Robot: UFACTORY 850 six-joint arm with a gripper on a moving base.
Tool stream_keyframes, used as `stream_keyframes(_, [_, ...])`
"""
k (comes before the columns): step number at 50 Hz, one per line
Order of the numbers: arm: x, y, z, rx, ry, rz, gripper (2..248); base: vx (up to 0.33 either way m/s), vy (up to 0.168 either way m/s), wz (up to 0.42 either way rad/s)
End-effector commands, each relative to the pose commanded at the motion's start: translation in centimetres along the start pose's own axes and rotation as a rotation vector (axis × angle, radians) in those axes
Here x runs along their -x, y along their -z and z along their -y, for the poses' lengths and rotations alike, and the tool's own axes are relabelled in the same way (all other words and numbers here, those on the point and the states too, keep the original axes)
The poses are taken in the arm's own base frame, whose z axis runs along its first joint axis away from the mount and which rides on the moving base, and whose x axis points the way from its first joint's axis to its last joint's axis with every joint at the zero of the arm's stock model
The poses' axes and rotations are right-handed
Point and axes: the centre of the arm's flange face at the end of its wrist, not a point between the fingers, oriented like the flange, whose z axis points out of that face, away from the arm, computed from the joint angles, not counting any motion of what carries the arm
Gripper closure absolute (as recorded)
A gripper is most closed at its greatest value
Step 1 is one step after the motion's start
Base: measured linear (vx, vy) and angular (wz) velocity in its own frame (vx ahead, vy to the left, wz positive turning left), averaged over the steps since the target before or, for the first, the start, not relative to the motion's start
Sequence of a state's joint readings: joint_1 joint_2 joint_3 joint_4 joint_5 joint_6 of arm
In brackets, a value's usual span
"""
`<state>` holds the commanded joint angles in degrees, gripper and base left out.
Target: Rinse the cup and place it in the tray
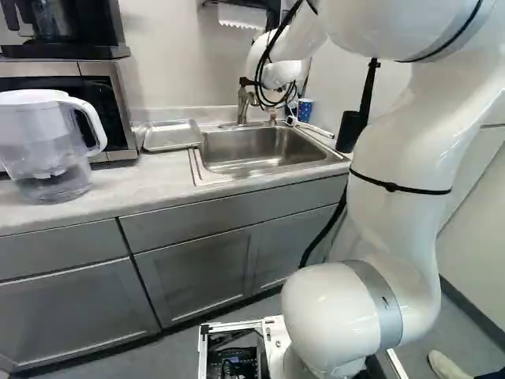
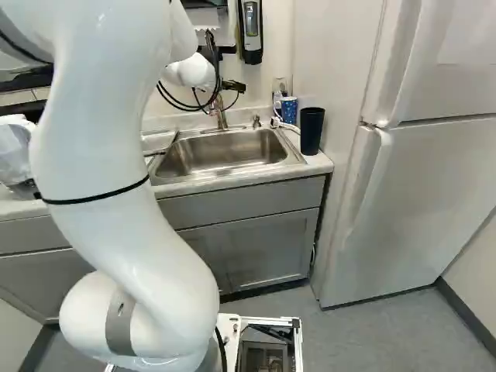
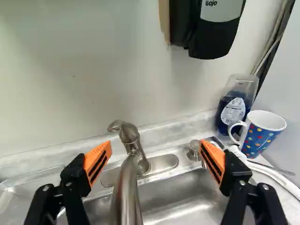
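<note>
In the right base view my gripper [image 2: 232,86] is partly hidden behind the white wrist, over the back of the sink [image 2: 221,155]. The wrist view shows the gripper [image 3: 155,161] open, its orange-padded fingers well apart with nothing gripped. The faucet [image 3: 126,190] shows between them; whether they touch it I cannot tell. A blue mug with coloured dots [image 3: 258,138] stands upright beyond one finger, at the sink's back corner, its handle towards the faucet. A metal tray [image 1: 171,135] lies on the counter beside the sink in the left base view.
A tall black tumbler [image 2: 311,130] stands beside the sink, near the fridge [image 2: 418,186]. A blue soap bottle [image 3: 234,105] and white hose [image 3: 272,173] are close to the mug. The dispenser [image 3: 208,28] hangs above. A water pitcher [image 1: 47,150] stands at the left base view's left.
</note>
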<state>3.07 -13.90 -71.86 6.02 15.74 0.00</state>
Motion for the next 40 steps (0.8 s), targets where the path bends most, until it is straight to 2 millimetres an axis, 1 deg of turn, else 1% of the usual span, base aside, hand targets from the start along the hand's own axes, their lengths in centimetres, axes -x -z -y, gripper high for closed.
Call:
stream_keyframes(8, [0.6,-1.6,0.0,0.002,0.000,0.012,3,0.000,0.000,0.000])
stream_keyframes(23, [-0.1,-3.8,0.0,0.002,0.000,-0.027,3,0.000,0.000,0.000])
stream_keyframes(29, [-0.2,-4.2,-0.1,0.003,-0.001,-0.032,3,0.000,0.000,0.000])
stream_keyframes(40, [-0.2,-4.2,-0.1,0.003,-0.001,-0.032,3,0.000,0.000,0.000])
